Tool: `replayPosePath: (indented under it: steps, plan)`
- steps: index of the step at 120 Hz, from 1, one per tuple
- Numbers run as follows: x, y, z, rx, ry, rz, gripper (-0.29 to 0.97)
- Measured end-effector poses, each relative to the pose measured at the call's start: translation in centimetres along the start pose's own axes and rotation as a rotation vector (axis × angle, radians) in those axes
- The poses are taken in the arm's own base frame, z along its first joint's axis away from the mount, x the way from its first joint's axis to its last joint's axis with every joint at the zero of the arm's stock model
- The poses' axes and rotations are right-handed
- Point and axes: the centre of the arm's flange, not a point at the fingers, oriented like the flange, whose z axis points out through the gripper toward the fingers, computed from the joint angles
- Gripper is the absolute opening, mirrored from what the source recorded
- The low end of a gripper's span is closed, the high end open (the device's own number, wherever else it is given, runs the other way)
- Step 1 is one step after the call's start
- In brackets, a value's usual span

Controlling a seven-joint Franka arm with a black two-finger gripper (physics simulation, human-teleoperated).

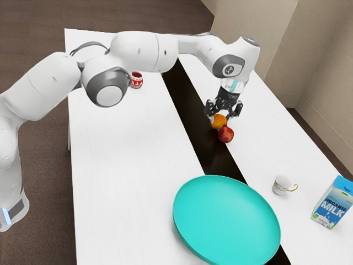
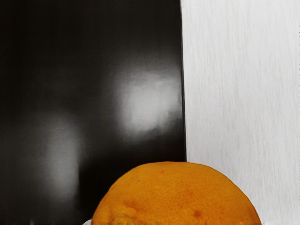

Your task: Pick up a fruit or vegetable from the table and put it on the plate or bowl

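Round orange (image 1: 219, 120) below the open fingers (image 1: 238, 110), teal plate (image 1: 226, 221) well apart.

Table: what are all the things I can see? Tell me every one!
table: one, white, black middle strip, under everything
plate: one, turquoise, front, across the strip
orange: one, orange, at the strip's edge
apple: one, red, beside the orange, nearer the plate
milk carton: one, blue-white, exterior view's right edge
cup: one, white, between plate and milk carton
mug: one, red, table's far end
arm: one, white-grey, reaching from exterior view's left
gripper: one, black, open above the orange
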Motion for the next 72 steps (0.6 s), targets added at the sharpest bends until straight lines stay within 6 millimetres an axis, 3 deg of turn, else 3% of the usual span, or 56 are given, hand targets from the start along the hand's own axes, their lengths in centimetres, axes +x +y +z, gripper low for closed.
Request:
replayPosePath:
  steps: [12,28,37,44,58,72]
  plan:
    - [0.0,-0.8,-2.5,-0.012,0.004,0.012,0.22]
    - [-2.0,-2.6,-8.3,-0.047,0.03,0.053,0.23]
    - [-6.1,-3.4,-11.3,-0.063,0.059,0.117,0.24]
    - [-9.8,-3.9,-12.3,-0.059,0.071,0.17,0.24]
    - [-19.1,-4.6,-12.6,-0.044,0.084,0.298,0.24]
    - [-28.0,-6.1,-11.5,-0.015,0.077,0.429,0.24]
